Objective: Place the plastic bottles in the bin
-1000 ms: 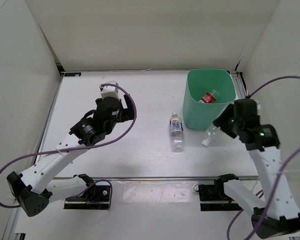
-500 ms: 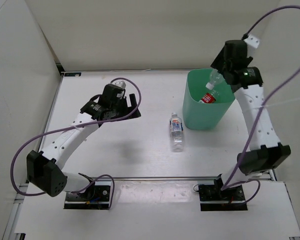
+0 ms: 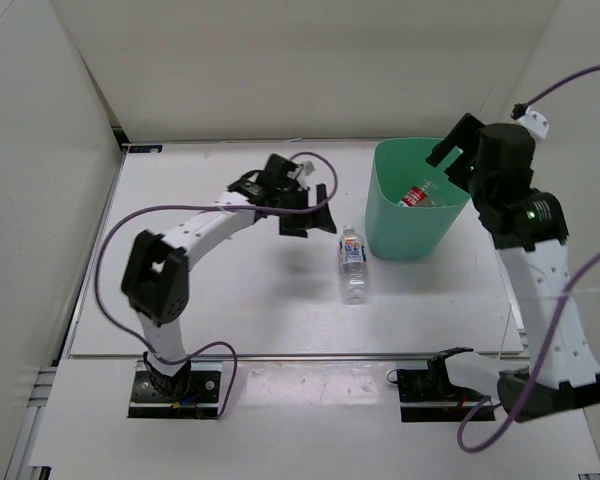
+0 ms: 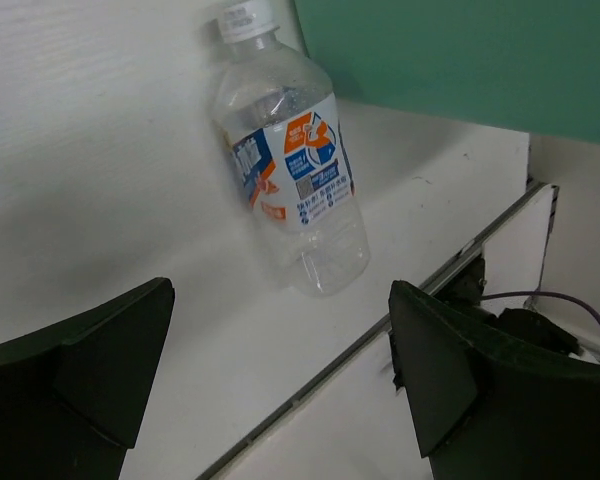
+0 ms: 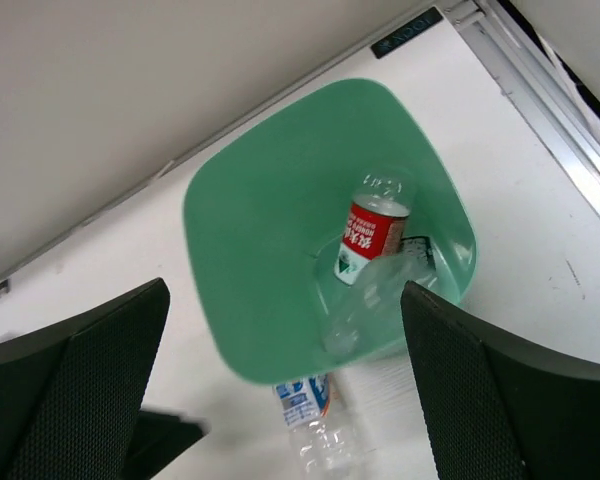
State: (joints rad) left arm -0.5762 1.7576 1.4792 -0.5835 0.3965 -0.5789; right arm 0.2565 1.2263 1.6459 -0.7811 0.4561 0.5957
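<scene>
Well, my share looks mostly done. My right gripper hangs above the bin, jaws spread wide with nothing between them. Looking down from that wrist into the mint-green bin, I see the red-labelled bottle lying at the bottom. Just beside it is a clear unlabelled bottle, blurred in the picture but inside the walls. Next to the red one there is also a dark patch against the far wall. It may be a third, shorter bottle, but I cannot tell for sure.

One bottle is clearly left. The blue-white labelled bottle lies on its side on the table, just beside the bin's outer wall, with its cap toward the back. My left gripper hovers near it, jaws spread apart and touching nothing. From that wrist's view, the bottle sits framed between the two fingers but down on the surface, not yet grasped.

So I judge at least two bottles are in and one is out. What remains is for my left side to come down, close on the bottle's body, lift it over the rim and let go.
</scene>
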